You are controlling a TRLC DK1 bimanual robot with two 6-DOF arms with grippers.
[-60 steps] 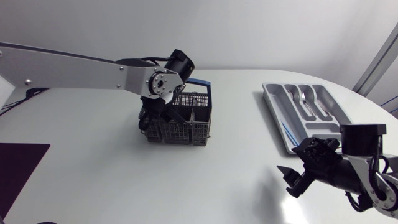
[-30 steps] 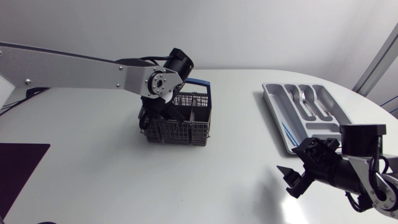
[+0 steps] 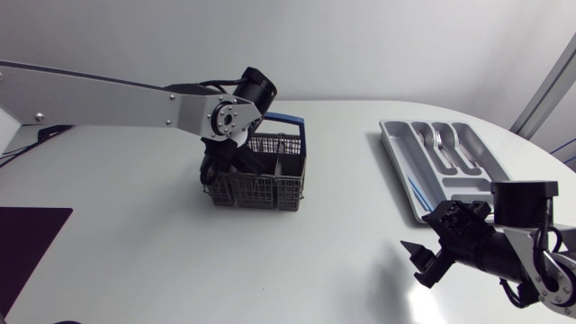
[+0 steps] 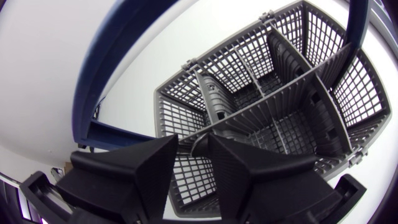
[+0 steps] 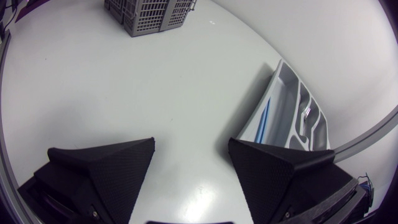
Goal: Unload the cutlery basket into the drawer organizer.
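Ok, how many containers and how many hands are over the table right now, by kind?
Grey mesh cutlery basket with blue handle: 1
Grey plastic drawer organizer: 1
Matte black hands: 2, left hand and right hand
Total: 4

Upright grey basket [image 3: 266,185], well apart from organizer [image 3: 395,155]

White table [image 3: 135,225], rounded right edge, soft glare on top; dark flat patch [image 3: 27,243] at left edge.
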